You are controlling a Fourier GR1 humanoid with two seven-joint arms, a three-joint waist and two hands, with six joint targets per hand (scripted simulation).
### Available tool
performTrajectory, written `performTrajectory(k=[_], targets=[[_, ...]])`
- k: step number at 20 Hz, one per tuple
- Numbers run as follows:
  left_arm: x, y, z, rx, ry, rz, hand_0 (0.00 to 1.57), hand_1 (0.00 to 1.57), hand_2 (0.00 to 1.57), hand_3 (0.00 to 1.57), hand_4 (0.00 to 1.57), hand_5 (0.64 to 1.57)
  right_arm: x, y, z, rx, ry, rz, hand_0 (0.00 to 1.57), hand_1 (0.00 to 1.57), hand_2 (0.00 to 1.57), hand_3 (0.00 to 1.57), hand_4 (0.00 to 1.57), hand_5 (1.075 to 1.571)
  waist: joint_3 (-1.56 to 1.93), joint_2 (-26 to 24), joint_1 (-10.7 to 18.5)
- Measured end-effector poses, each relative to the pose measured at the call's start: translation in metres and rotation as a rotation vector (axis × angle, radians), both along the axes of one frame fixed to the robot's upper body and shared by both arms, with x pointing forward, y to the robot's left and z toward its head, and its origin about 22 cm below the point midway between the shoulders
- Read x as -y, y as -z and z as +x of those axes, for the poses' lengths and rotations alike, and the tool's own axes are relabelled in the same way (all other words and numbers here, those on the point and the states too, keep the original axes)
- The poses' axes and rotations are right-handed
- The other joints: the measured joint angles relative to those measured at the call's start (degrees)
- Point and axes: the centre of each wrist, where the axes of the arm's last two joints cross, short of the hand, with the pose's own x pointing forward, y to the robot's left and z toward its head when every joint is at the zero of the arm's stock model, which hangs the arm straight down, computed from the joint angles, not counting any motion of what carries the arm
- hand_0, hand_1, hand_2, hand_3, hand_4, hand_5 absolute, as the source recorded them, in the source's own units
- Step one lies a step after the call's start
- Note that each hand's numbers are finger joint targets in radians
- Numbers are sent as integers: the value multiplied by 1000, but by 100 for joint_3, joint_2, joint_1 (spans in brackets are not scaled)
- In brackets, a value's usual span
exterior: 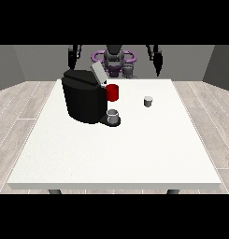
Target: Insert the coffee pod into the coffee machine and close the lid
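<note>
On worktop [134,149], coffee pod [148,101] is sitting untouched beside coffee machine [84,98], lid [98,73] up. I'm judging reach-and-grasp is pending; can't tell my fingers' state.

Black coffee machine [84,100], white table [116,149]

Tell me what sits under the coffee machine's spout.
A grey cup stands on the drip base under the coffee machine, below its red front part. The cup's contents cannot be seen.

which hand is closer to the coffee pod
Left. The hand at the view's right hangs behind the coffee pod; the hand at the view's left is beyond the coffee machine.
</note>
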Motion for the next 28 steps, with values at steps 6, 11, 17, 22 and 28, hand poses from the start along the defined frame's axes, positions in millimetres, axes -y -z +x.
performTrajectory(k=[6,11,17,22,28], targets=[[-7,4,-1,75,30,-53,0,0,0,0,304,1571,5,1,-1,-14,-7,9,0,0,0,0,128,1571,141,-39,-88],[-11,0,0,141,49,-58,0,0,0,0,264,1571,10,1,1,80,135,62,0,0,0,0,145,1571,173,-83,-137],[-25,-11,11,156,81,88,0,0,0,0,0,1571,5,3,3,129,167,79,0,0,0,0,177,1571,181,39,-232],[-50,-28,36,113,61,171,0,0,0,0,0,1571,-1,-3,10,163,143,99,0,0,0,0,228,1571,183,251,-448],[-72,-35,63,40,49,213,0,0,0,0,0,1571,-17,-12,16,198,96,102,0,0,0,0,281,1571,183,547,-691]])
